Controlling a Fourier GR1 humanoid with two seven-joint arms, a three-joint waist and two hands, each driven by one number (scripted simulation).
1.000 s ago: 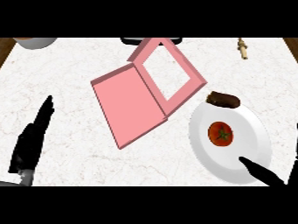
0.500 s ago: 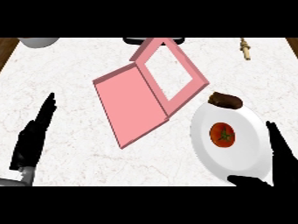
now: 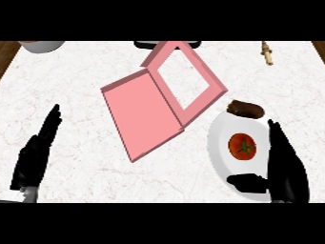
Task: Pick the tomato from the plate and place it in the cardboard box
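Observation:
A red tomato (image 3: 242, 146) with a green stem lies in the middle of a white plate (image 3: 222, 150) at the right of the marble counter. My right hand (image 3: 284, 167) hangs over the plate's right side, fingers straight and pointing away from me, thumb stretched left below the tomato; it is open and not touching the tomato. The pink box (image 3: 145, 113) lies open left of the plate, its windowed lid (image 3: 184, 78) tilted back. My left hand (image 3: 35, 153) rests open at the lower left, fingers up.
A dark brown lump (image 3: 246, 109) sits at the plate's far edge. A grey bowl (image 3: 42, 45) stands at the back left, a dark object (image 3: 148, 45) at the back middle and a small wooden piece (image 3: 268, 52) at the back right.
My right hand has moved left and forward from the lower right edge onto the plate's right side, closing in beside the tomato. The left hand has hardly moved.

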